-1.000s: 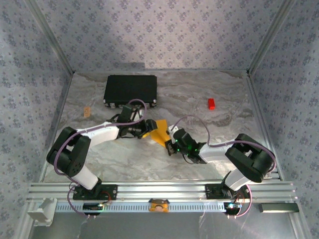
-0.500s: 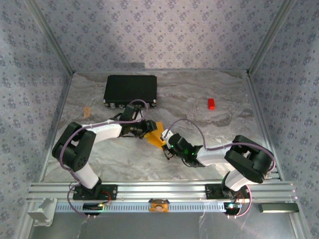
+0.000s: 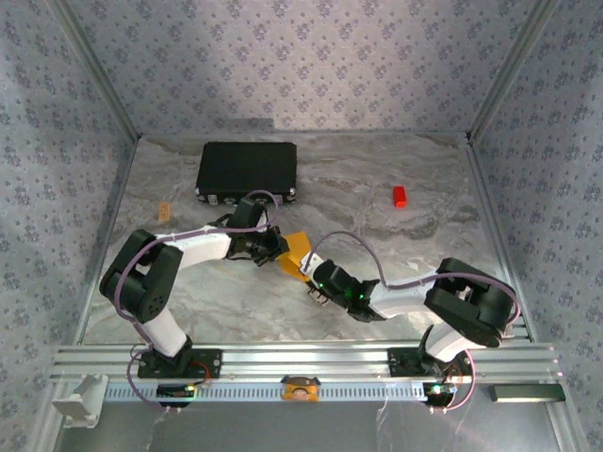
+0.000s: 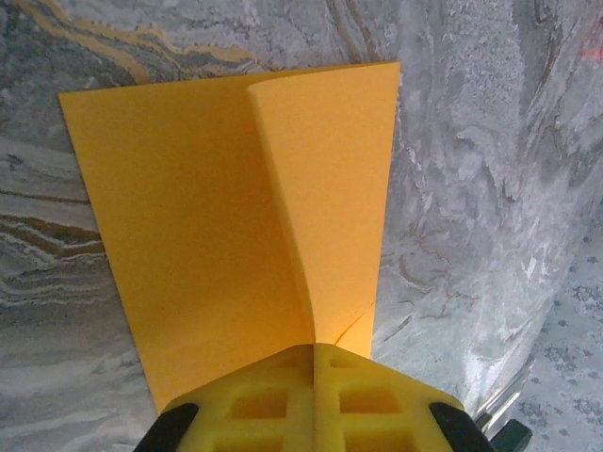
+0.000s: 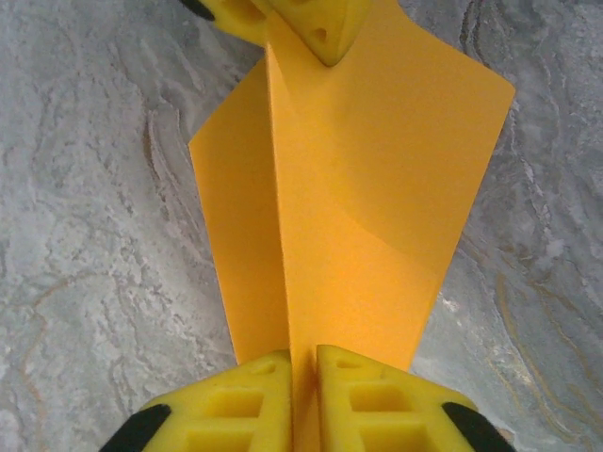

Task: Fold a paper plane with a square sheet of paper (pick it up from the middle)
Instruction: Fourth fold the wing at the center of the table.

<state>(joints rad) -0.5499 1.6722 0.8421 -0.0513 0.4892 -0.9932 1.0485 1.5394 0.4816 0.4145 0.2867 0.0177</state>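
Note:
The square sheet of paper [image 3: 295, 251] is bright orange and pinched up along a middle ridge, held off the marble table between both arms. My left gripper [image 3: 280, 247] is shut on one end of the ridge; in the left wrist view its yellow fingertips [image 4: 314, 350] meet on the paper [image 4: 217, 217], which fans away from them. My right gripper [image 3: 310, 274] is at the opposite end. In the right wrist view its jaws [image 5: 303, 356] stand a little apart with the paper's [image 5: 377, 207] upright fold between them, and the left gripper's fingers [image 5: 320, 24] show at the far end.
A black rectangular case [image 3: 247, 169] lies at the back left. A small red block [image 3: 400, 196] sits at the back right. A small tan piece [image 3: 165, 211] lies near the left wall. Metal frame rails bound the table on both sides.
My left gripper has closed onto the paper's ridge. The right gripper has stayed about where it was, and its jaws have parted slightly. The paper has bunched up between the two.

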